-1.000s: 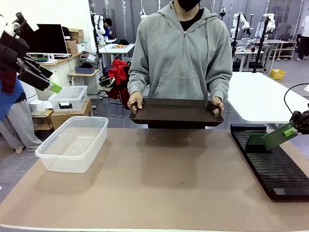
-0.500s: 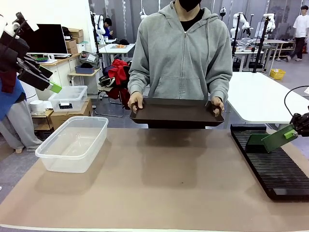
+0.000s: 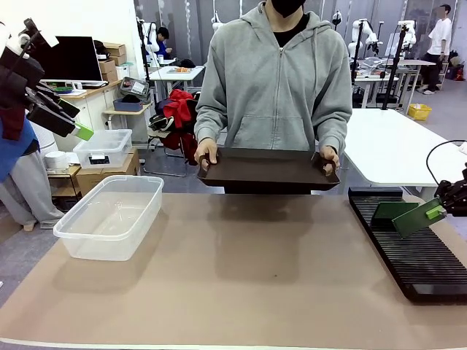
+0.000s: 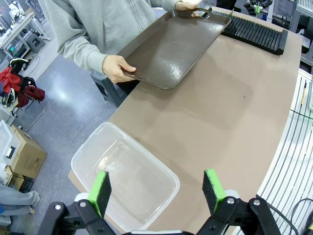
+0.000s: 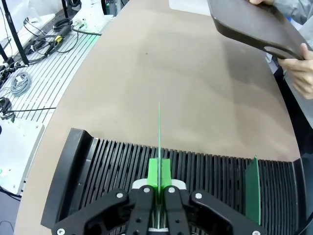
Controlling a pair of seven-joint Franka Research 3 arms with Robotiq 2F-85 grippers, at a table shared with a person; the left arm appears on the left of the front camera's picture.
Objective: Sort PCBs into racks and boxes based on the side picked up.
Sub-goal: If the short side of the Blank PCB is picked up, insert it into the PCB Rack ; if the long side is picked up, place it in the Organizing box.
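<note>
A green PCB [image 5: 159, 142], pinched by one edge in the right hand [image 5: 159, 192], hangs edge-on just above the slotted black rack [image 5: 98, 166] at the right end of the surface [image 3: 241, 270]. Seen from the front, the board [image 3: 416, 217] tilts down toward the slots, its lower corner near the rack [image 3: 408, 255] but apparently not yet seated. A second PCB [image 5: 252, 188] already stands upright in a slot farther along. The step in hand looks to be the racking of this board. The next move calls for lining its thin edge up with one narrow slot and lowering it straight in before the fingers let go; a slight twist could land it across two ribs. The left hand [image 4: 159, 188] waits spread and empty, high above the clear box [image 4: 124, 183], which looks empty. Across the surface a person holds a dark brown tray [image 3: 266, 169] by both ends, nothing visible on it.
</note>
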